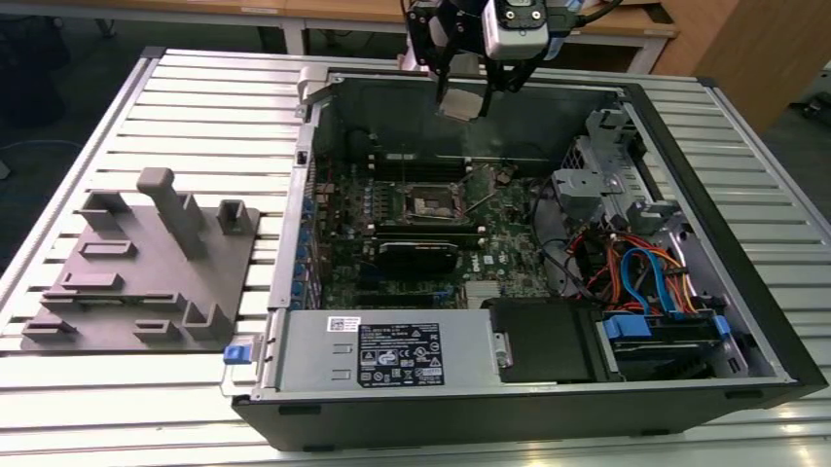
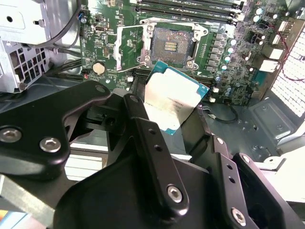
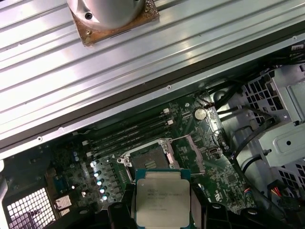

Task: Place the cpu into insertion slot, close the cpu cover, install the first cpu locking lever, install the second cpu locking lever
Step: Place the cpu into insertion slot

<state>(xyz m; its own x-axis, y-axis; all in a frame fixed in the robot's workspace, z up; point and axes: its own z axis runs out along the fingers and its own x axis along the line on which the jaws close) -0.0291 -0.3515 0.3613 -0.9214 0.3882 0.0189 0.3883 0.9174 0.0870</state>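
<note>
Pinching the cpu [image 2: 172, 102], jaws closed on its edges, above the uncovered insertion slot [image 2: 170, 45].

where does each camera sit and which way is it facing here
Exterior view: off the arm, raised, looking down into the open case on the table; the tool holding the cpu hangs at the top.
First wrist view: on the arm, looking down past the cpu to the slot; dark tool parts flank the cpu.
Second wrist view: on the arm, looking along the black fingers to cpu and slot.
Both wrist views share the held cpu with the slot beyond it.
</note>
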